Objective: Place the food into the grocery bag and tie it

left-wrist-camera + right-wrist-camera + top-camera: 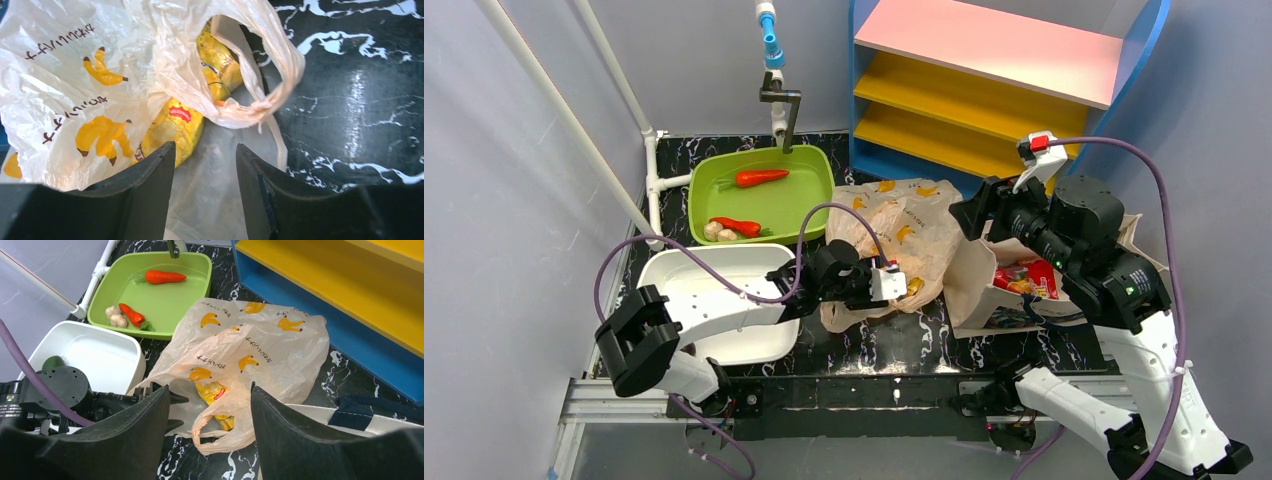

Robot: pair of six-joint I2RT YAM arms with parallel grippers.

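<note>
The grocery bag (911,228), thin beige plastic printed with yellow bananas, lies crumpled on the black marbled table. A yellow packet (186,122) lies inside its mouth, also seen from the right wrist as the yellow packet (214,392). One loop handle (260,102) curls beside the packet. My left gripper (206,145) is open at the bag's mouth, its fingers over the lower plastic layer and clamping nothing. My right gripper (210,388) is open and empty, raised above the bag. Two orange-red carrots (760,178) (738,226) lie in the green basin (809,205). A dark green fruit (52,362) sits in the white tub (127,347).
A cream canvas tote (984,290) holding red packets (1027,278) lies right of the bag, under my right arm. Pale bulbs (715,232) sit by one carrot. A blue shelf unit (1004,90) stands at the back right, and a tap (781,110) hangs over the basin.
</note>
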